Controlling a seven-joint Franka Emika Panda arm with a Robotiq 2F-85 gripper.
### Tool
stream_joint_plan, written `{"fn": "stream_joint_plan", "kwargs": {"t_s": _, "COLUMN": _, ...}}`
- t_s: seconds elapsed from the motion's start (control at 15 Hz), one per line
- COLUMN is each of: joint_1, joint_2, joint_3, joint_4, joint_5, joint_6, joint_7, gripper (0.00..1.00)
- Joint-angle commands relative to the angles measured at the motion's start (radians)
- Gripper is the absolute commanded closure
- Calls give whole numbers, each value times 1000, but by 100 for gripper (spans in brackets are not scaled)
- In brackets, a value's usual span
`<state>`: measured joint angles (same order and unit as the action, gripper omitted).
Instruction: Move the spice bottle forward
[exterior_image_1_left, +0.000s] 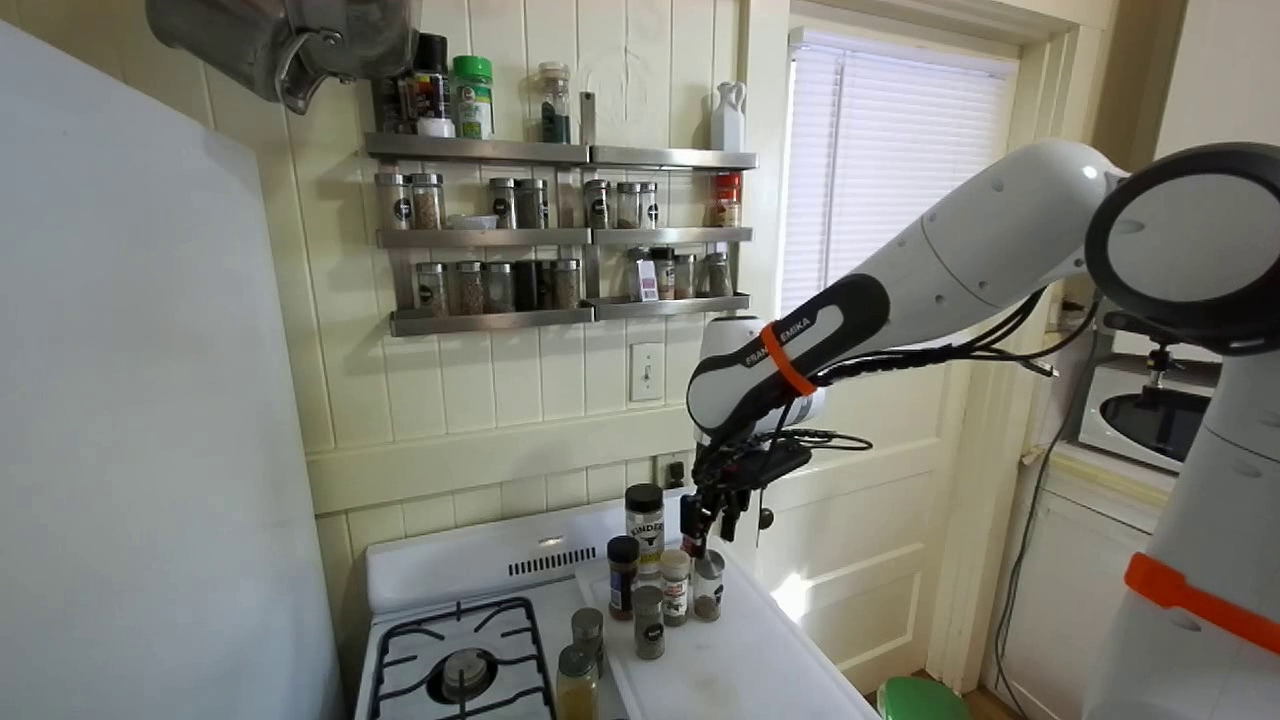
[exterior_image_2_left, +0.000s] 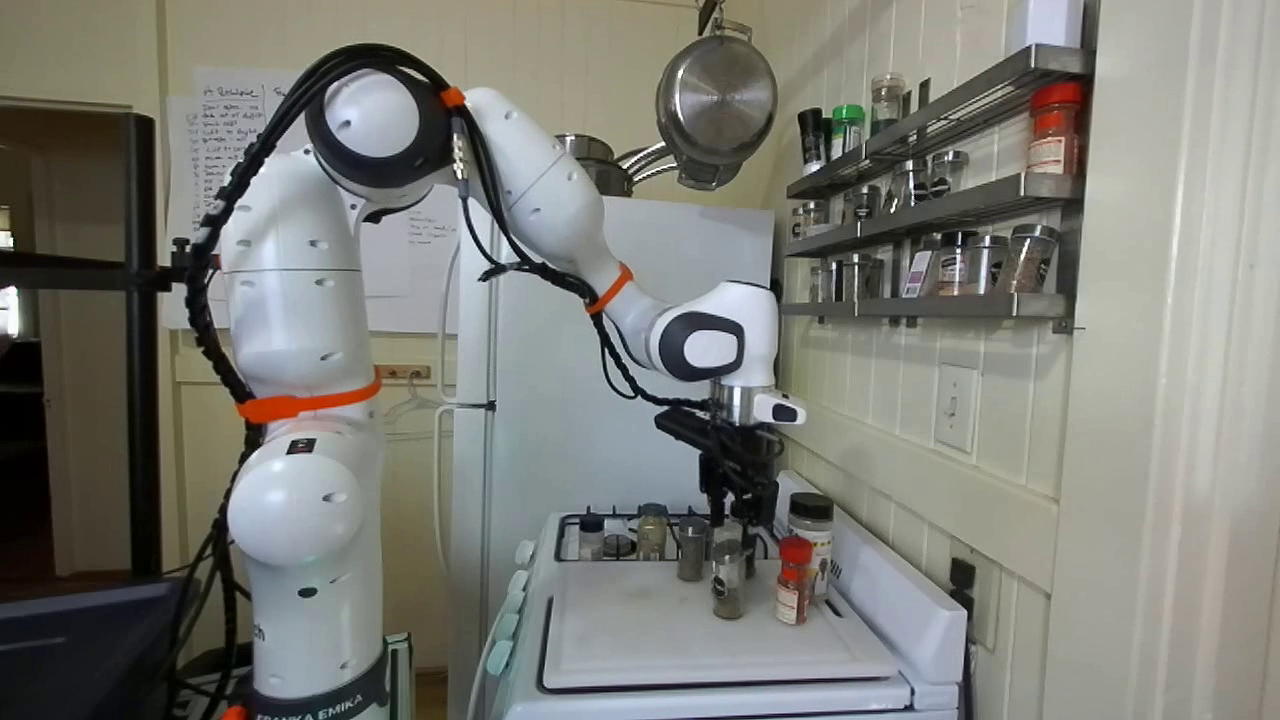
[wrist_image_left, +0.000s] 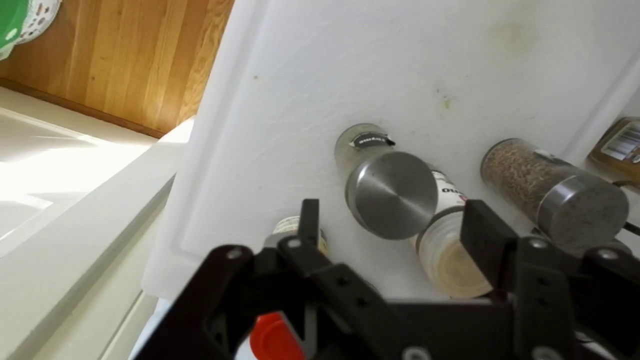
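A glass spice bottle with a metal lid (wrist_image_left: 392, 195) stands upright on the white board (wrist_image_left: 280, 115). It also shows in both exterior views (exterior_image_1_left: 708, 595) (exterior_image_2_left: 728, 585). My gripper (wrist_image_left: 392, 225) is open and empty above the bottles. In the wrist view the metal lid lies between and just beyond the fingertips. The gripper also shows in both exterior views (exterior_image_1_left: 712, 532) (exterior_image_2_left: 738, 520). A bottle with a beige lid (wrist_image_left: 455, 265) stands close beside the metal-lidded one, partly hidden by a finger. Which bottle the task means I cannot tell.
A red-lidded bottle (exterior_image_2_left: 793, 590), a tall black-lidded bottle (exterior_image_2_left: 812, 530), a dark bottle (exterior_image_1_left: 622, 585) and a metal-lidded jar (exterior_image_1_left: 649, 630) stand nearby. Two jars stand by the burner (exterior_image_1_left: 465, 670). The stove's back panel (exterior_image_1_left: 470, 570) and wall shelves (exterior_image_1_left: 490, 322) are behind.
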<state>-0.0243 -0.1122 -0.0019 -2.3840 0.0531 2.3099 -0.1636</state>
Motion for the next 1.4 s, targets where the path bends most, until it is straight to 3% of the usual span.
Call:
{"fn": "stream_joint_plan", "kwargs": {"t_s": 0.0, "joint_1": 15, "joint_2": -92, "joint_3": 8, "joint_4": -18, "joint_5": -6, "joint_6": -92, "joint_7": 93, "gripper": 0}}
{"fn": "stream_joint_plan", "kwargs": {"t_s": 0.2, "joint_1": 19, "joint_2": -141, "joint_3": 17, "joint_4": 2, "joint_5": 20, "joint_6": -203, "joint_7": 202, "gripper": 0}}
{"fn": "stream_joint_plan", "kwargs": {"t_s": 0.27, "joint_1": 17, "joint_2": -92, "joint_3": 5, "joint_4": 6, "joint_5": 3, "joint_6": -135, "joint_7": 132, "gripper": 0}}
{"fn": "stream_joint_plan", "kwargs": {"t_s": 0.67, "joint_1": 18, "joint_2": -133, "joint_3": 12, "joint_4": 6, "joint_5": 7, "joint_6": -182, "joint_7": 185, "gripper": 0}}
{"fn": "stream_joint_plan", "kwargs": {"t_s": 0.8, "joint_1": 4, "joint_2": -120, "joint_3": 18, "joint_4": 3, "joint_5": -51, "joint_6": -164, "joint_7": 207, "gripper": 0}}
{"fn": "stream_joint_plan", "kwargs": {"t_s": 1.07, "joint_1": 14, "joint_2": -102, "joint_3": 30, "joint_4": -32, "joint_5": -130, "joint_6": -78, "joint_7": 178, "gripper": 0}}
{"fn": "stream_joint_plan", "kwargs": {"t_s": 1.33, "joint_1": 23, "joint_2": -74, "joint_3": 37, "joint_4": -83, "joint_5": -183, "joint_6": 119, "joint_7": 159, "gripper": 0}}
